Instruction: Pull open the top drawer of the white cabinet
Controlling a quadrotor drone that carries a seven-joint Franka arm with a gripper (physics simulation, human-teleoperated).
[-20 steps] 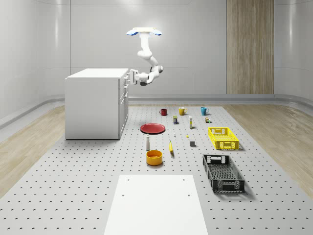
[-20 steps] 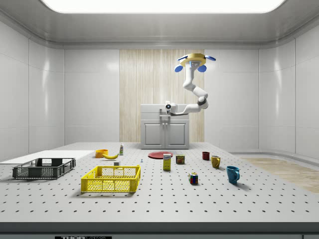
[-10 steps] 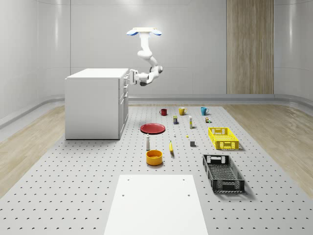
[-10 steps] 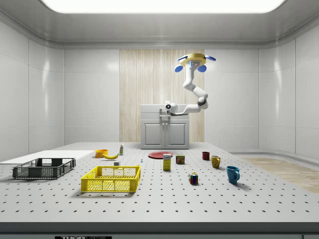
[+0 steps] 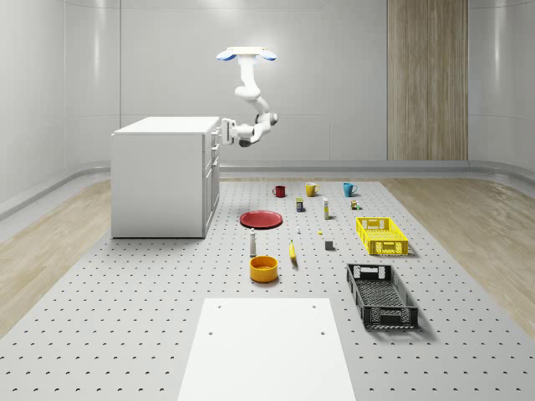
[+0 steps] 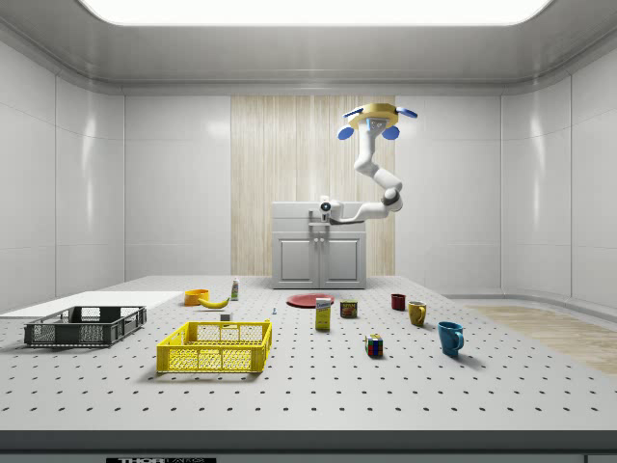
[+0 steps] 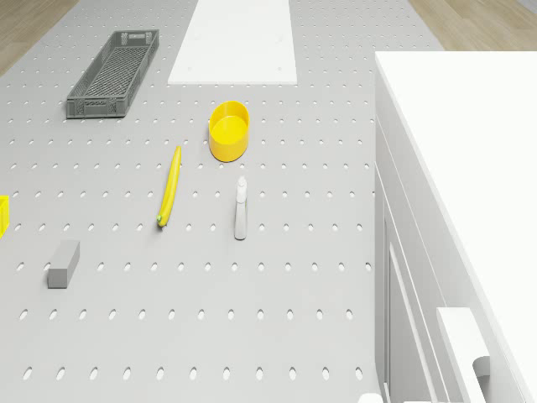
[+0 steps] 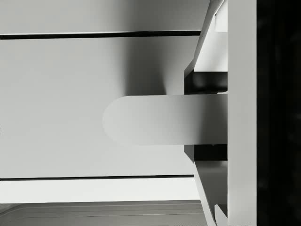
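The white cabinet [image 5: 159, 175] stands at the back left of the pegboard table, its front facing the whole-scene view's right. The drone [image 5: 247, 55] hovers high in front of the cabinet, just right of it in that view. The arm bends down and back, so my gripper [image 5: 222, 131] is against the top drawer [image 5: 214, 134]. In the wrist view the rounded white drawer handle [image 8: 150, 120] lies between the two fingers, whose dark pads [image 8: 207, 82] press on both sides. My gripper [image 8: 190, 120] is shut on it. The side view shows the gripper [image 6: 325, 206] at the cabinet [image 6: 318, 256] front.
On the table in front of the cabinet lie a red plate [image 5: 262, 219], a small bottle [image 5: 252, 243], a banana [image 5: 292, 251] and an orange bowl [image 5: 263, 268]. Three mugs [image 5: 311, 190], a yellow crate [image 5: 381, 235] and a black crate [image 5: 381, 295] sit to the right. A white board [image 5: 266, 347] lies nearest.
The arm's elbow has stayed in the same place. The drone, the cabinet and the drawer look the same as before.
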